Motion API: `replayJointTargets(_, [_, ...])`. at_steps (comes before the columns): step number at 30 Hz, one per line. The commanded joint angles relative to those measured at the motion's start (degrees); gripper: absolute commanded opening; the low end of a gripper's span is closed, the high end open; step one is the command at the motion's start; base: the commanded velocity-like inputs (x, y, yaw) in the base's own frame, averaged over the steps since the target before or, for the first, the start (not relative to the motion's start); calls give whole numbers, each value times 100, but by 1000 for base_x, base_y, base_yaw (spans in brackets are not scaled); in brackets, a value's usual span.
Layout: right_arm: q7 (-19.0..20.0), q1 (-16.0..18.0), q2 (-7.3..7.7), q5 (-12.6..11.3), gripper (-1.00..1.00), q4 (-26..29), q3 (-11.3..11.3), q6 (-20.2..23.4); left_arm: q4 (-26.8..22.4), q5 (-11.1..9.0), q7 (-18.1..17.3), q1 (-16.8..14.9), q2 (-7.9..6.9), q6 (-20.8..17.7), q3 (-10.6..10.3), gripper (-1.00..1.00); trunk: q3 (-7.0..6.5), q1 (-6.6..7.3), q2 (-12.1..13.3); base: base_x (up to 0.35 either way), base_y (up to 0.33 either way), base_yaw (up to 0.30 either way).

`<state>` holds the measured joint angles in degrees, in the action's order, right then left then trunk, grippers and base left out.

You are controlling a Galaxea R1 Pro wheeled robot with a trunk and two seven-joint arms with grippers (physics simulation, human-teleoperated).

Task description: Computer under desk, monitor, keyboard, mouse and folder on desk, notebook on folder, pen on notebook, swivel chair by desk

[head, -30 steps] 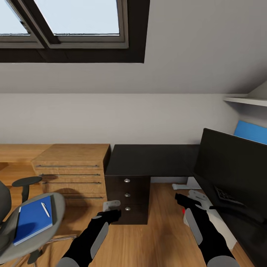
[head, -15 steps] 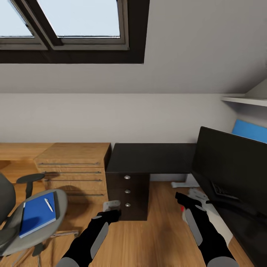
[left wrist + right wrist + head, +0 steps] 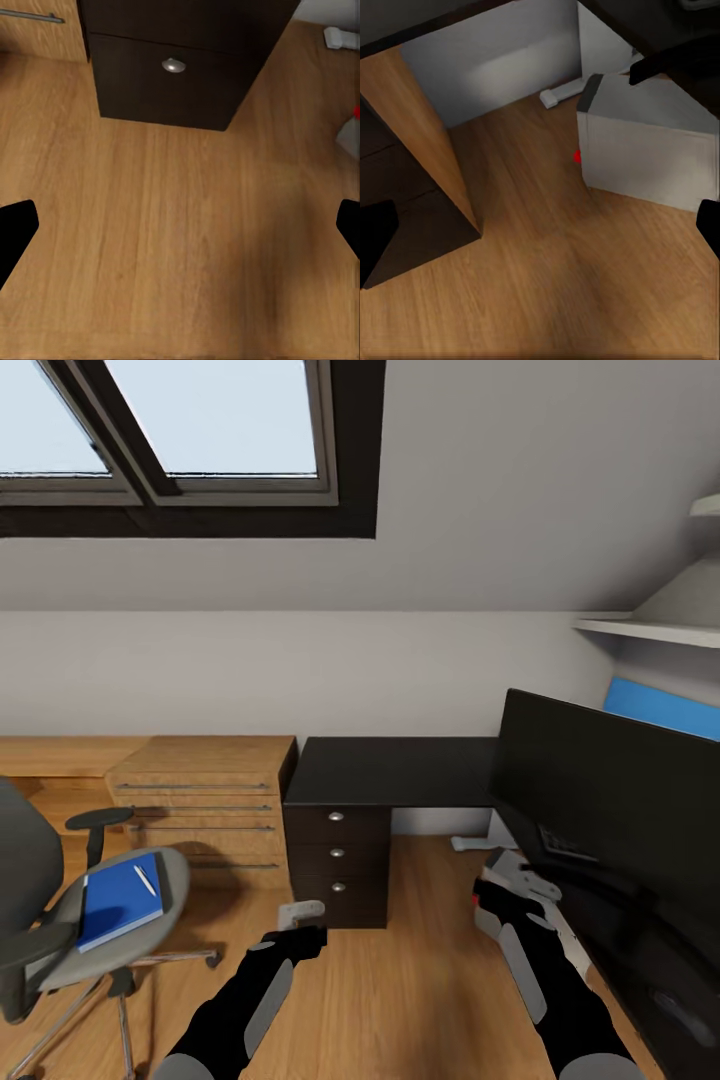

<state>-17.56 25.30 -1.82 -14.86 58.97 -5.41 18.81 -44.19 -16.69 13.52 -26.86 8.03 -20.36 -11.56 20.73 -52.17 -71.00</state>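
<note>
Early stage: blue folder (image 3: 120, 900) and pen (image 3: 146, 880) lie on the swivel chair (image 3: 60, 930), left of the desk (image 3: 395, 770); both grippers spread, empty.

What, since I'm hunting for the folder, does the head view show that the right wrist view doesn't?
Head view: the chair holding the blue folder with a pen on it, the monitor and the window. Right wrist view: the computer close up, its grey side with a red spot. Both: the dark desk and the wood floor.
</note>
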Motion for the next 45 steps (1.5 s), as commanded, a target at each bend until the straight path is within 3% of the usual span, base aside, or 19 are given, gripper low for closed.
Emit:
replayJointTargets(1, [-28, 3, -2, -53, 100, 9, -4, 17, -10, -61, 54, -3, -3, -21, -21, 100, 7, 3, -5, -267, -229, -11])
replayJointTargets(21, [-37, -27, 22, -30, 100, 30, -4, 17, 3, -62, 70, -3, -3, -21, -21, 100, -22, 3, -5, -140, -76, -48])
replayJointTargets(31, [-29, -437, 24, 413, 100, 675, -2, 17, 7, -62, 72, -3, -3, -21, -21, 100, -22, 3, -5, -263, -40, 0])
replayJointTargets(45, [-27, -482, 10, 455, 100, 791, -12, 17, 22, -62, 42, -3, -8, -22, -21, 100, -22, 3, -5, -42, -36, 0])
